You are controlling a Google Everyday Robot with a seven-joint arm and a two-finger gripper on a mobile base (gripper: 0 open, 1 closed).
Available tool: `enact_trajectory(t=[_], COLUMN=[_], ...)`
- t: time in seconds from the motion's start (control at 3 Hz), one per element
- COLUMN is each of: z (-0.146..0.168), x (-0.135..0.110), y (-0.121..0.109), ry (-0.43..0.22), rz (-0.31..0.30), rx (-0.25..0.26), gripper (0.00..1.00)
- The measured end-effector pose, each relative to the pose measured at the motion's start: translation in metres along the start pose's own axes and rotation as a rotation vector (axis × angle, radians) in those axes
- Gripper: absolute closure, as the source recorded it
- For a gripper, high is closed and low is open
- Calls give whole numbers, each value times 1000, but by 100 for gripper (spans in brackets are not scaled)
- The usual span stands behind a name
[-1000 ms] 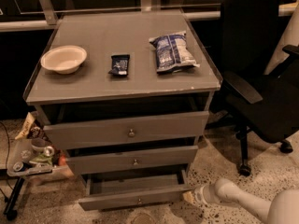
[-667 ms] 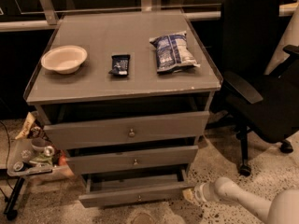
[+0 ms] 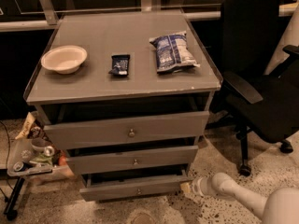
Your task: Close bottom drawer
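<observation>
Three grey drawers sit stacked in the front of a grey table (image 3: pixel 93 85), each with a small round metal knob. The top drawer (image 3: pixel 128 129) is the widest, the middle drawer (image 3: pixel 133 158) is narrower, and the bottom drawer (image 3: pixel 135 189) has the narrowest and shortest front. It lies lowest, just above the speckled floor, and is partly pulled out, with a dark gap above its front panel.

On the tabletop a pale bowl (image 3: pixel 64 59) stands at the left, a small dark packet (image 3: pixel 120 64) lies in the middle, and a blue-and-white snack bag (image 3: pixel 173 52) lies at the right.

The gripper (image 3: pixel 189 187), at the end of a white arm (image 3: pixel 233 192) reaching in from the lower right, is low down, just beside the right end of the bottom drawer's front. Its grip is together; whether it touches the panel cannot be told. A black office chair (image 3: pixel 261 92) stands right of the table.
</observation>
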State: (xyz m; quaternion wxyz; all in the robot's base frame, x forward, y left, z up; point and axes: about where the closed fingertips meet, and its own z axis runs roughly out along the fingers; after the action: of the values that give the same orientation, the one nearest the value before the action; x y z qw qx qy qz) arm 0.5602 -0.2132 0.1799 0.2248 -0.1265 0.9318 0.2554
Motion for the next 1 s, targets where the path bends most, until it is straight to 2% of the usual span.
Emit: enact_trajectory(t=[1.0], z=[15], x=[-42], y=[-11], ry=[-125], rz=[26], rx=[13], gripper=[100])
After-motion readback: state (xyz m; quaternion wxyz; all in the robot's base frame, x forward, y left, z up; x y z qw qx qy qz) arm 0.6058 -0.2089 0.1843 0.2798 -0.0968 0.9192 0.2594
